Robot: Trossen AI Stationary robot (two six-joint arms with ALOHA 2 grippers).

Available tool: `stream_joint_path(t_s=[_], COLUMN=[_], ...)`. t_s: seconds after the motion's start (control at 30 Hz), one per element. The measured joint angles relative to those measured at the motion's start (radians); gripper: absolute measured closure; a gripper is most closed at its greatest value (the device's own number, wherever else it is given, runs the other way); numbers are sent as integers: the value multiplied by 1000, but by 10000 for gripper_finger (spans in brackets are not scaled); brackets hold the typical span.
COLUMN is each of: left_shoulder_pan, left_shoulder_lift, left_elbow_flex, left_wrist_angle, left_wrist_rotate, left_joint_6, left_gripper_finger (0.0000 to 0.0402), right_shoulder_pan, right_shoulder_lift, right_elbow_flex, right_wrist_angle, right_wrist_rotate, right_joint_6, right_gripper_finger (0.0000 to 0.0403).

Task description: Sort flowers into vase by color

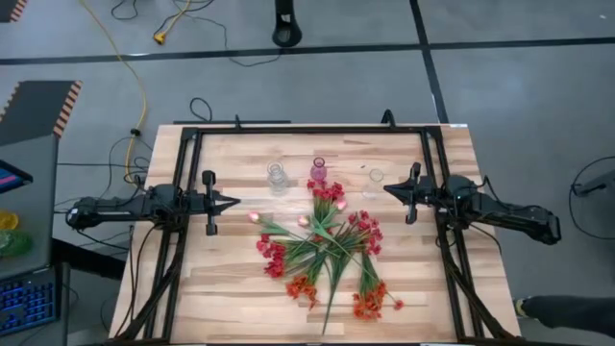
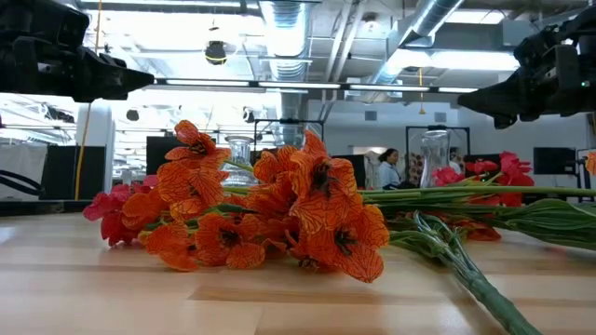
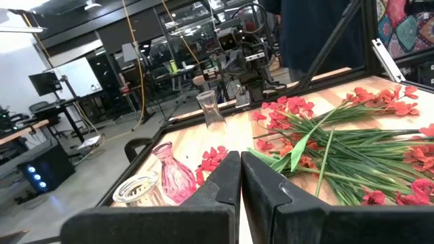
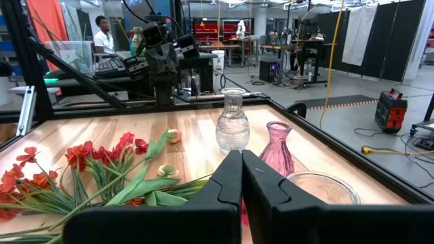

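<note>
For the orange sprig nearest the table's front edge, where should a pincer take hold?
Judging from above, grip the orange sprig on its bare green stem above the blossoms, coming straight down. It lies flat, and the stem is thinner and firmer than the petals. The right pincer looks nearer.

Even indoor light from above, with strong backlight in the low view.

The table [image 1: 231, 288] is lit evenly and shadows on it are soft and short. In the low view the ceiling lamps [image 2: 289, 23] glare white, so both arms look like dark silhouettes; the orange flowers [image 2: 279, 219] are sharp, while the room behind is a little blurred.
</note>
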Motion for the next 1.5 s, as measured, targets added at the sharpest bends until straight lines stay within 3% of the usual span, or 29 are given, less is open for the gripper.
stream_joint_path(t_s=[1.27, 1.5], left_shoulder_pan=[0, 0], left_shoulder_lift=[0, 0], left_elbow_flex=[0, 0], left_wrist_angle=[0, 0], left_wrist_rotate=[0, -2], left_joint_6=[0, 0], left_gripper_finger=[401, 401], right_shoulder_pan=[-1, -1], right_shoulder_lift=[0, 0], right_elbow_flex=[-1, 13], right_wrist_angle=[48, 52], right_wrist_rotate=[-1, 29], right_joint_6=[22, 161], right_gripper_finger=[369, 326])
